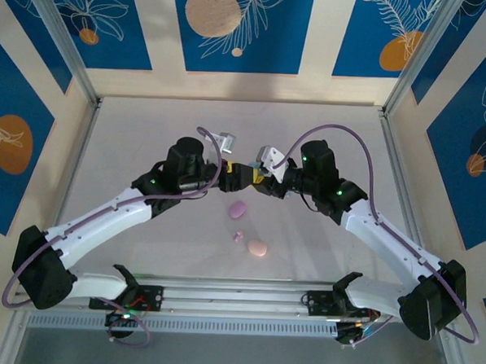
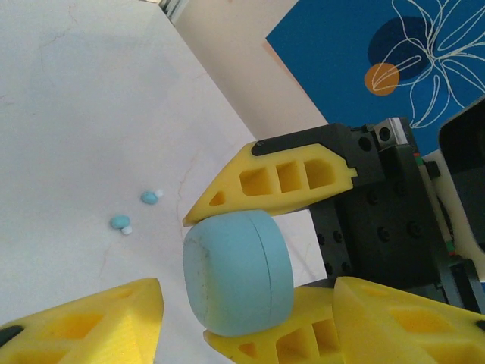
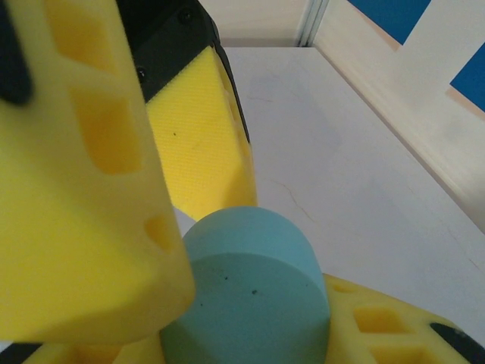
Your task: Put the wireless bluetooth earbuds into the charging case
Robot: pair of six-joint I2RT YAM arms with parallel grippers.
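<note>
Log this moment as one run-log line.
right gripper: shut on blue case | left gripper: open, flanking blue case | blue earbuds: two loose on table, not inserted

**Case** (image 2: 237, 273), clamped in the right gripper (image 2: 198, 279): light blue plastic, smooth, matt to satin. A fine seam runs round the shell, and there are a few dark specks and faint scuffs.

**Fingers** (image 2: 273, 178): yellow plastic, matt, hollowed with cut-outs. The pad face (image 3: 198, 136) has a fine woven grid texture.

**Body** (image 2: 371, 220) behind the fingers: black, matt, with dark screw heads. The small bracket (image 2: 389, 133) at its top is bare metal.

**Earbuds** (image 2: 119, 222), beyond the fingertips: blue plastic with a slight sheen and white tips.

**Table** (image 2: 68, 114): white, matt, smooth, with faint hairline veins.

**Purple case** (image 1: 238, 209) and **pink case** (image 1: 257, 248), nearer the bases than the grippers are: smooth, satin.

**Cable** (image 1: 337, 127): smooth purple sheath.

**Rails** (image 1: 67, 46): bare grey metal.
</note>
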